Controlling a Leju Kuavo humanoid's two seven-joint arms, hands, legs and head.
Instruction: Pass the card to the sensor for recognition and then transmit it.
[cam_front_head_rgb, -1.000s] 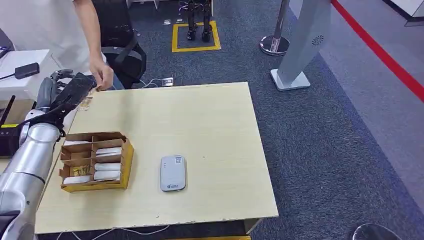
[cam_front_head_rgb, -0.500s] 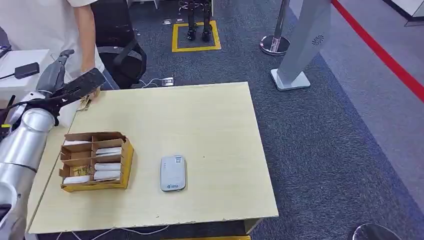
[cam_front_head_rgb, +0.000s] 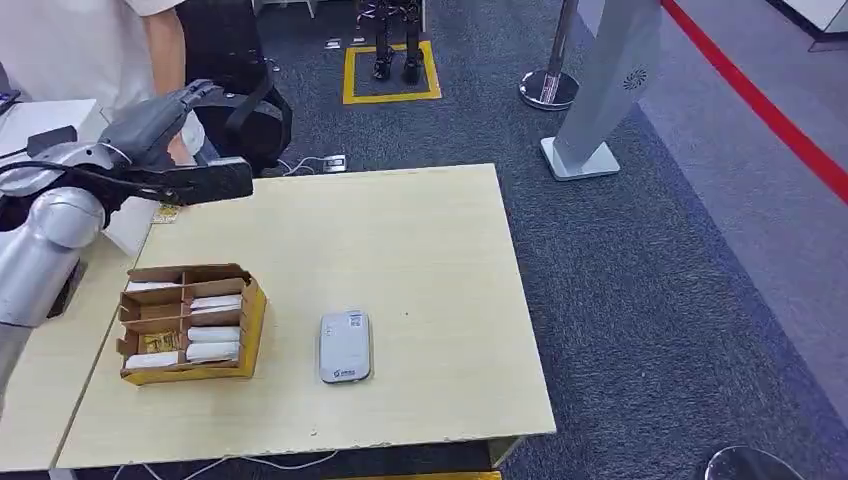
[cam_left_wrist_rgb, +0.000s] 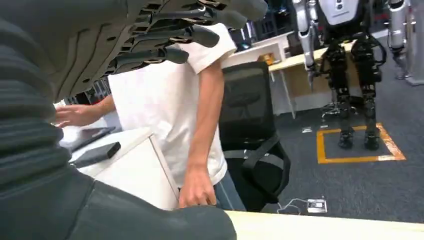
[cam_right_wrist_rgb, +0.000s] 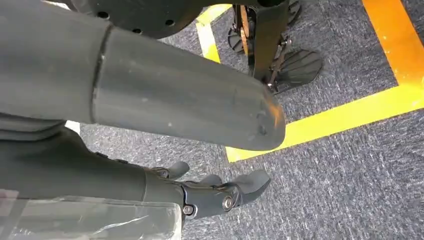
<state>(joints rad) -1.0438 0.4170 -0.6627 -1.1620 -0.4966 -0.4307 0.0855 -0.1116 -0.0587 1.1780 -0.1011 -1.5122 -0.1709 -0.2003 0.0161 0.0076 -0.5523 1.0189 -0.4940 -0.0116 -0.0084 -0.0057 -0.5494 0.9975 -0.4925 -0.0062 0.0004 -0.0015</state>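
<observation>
So the left hand (cam_front_head_rgb: 190, 170) hangs over the far left corner of the pale wooden counter (cam_front_head_rgb: 420, 260), fingers spread, holding nothing. A small yellowish card (cam_front_head_rgb: 165, 213) lies on that corner just below it. The grey flat card sensor (cam_front_head_rgb: 346, 347) sits near the front edge, beside the brown cardboard divider box (cam_front_head_rgb: 190, 322). The right hand (cam_right_wrist_rgb: 215, 192) hangs over carpet, fingers loose, nothing in it.

Left hand (cam_left_wrist_rgb: 100, 55) raised with fingers (cam_left_wrist_rgb: 200, 35) spread, empty, before a person (cam_left_wrist_rgb: 175, 100) in white reaching to the worktop (cam_left_wrist_rgb: 325, 227) edge; black chair (cam_left_wrist_rgb: 250, 135) behind.
</observation>
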